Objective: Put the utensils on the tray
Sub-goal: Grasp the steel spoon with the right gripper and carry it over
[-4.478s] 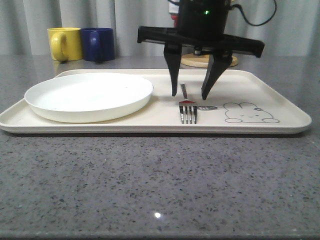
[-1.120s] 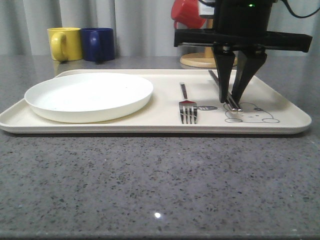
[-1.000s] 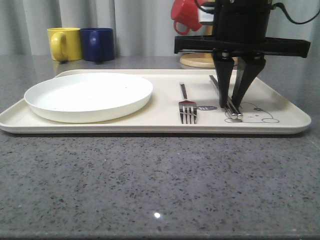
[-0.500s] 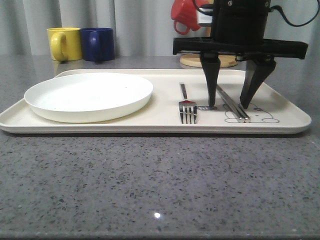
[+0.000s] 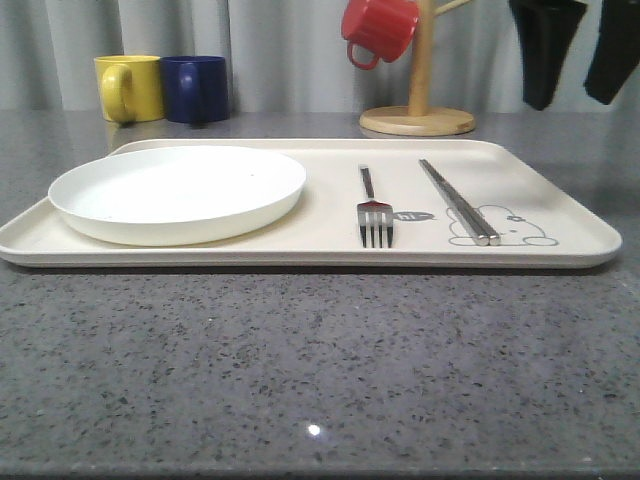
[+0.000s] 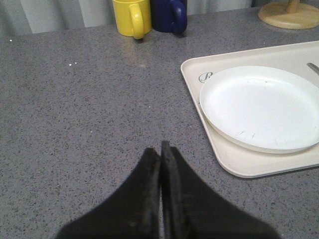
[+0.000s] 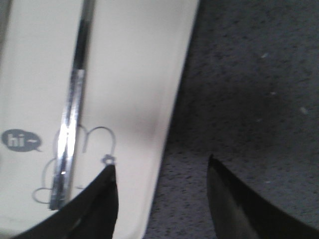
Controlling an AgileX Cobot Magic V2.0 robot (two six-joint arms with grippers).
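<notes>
The left pincer (image 6: 160, 149) hangs over bare grey counter (image 5: 300, 360), its two black fingers pressed together with nothing between them. Ahead of it and off to its right lies the near left corner of the cream tray (image 6: 219, 159), and on that tray the round white plate (image 6: 259, 107) sits right up against the left rim. Farther on, beyond the pincer's tips, a yellow mug (image 6: 132, 15) and a dark blue mug (image 6: 169, 12) stand side by side on the counter, touching or nearly so.

The right pincer (image 5: 575, 60) is lifted high above the tray's far right corner, its fingers spread wide and empty. In its own wrist view the right pincer (image 7: 160, 172) straddles the tray's right rim: one fingertip hangs over the cream surface, the other over the counter. Below and to its left the chopsticks (image 5: 458, 200) lie flat on the tray as a close pair, their near ends resting across the rabbit drawing (image 5: 510, 228). Further left of the pincer, the fork (image 5: 374, 212) lies flat too, tines toward the camera, roughly parallel to the chopsticks, with the small "hi" bubble (image 7: 21, 140) between them.

Behind the tray, left of the raised pincer, a wooden mug stand (image 5: 418, 118) rests on the counter with a red mug (image 5: 378, 30) hanging from it.
</notes>
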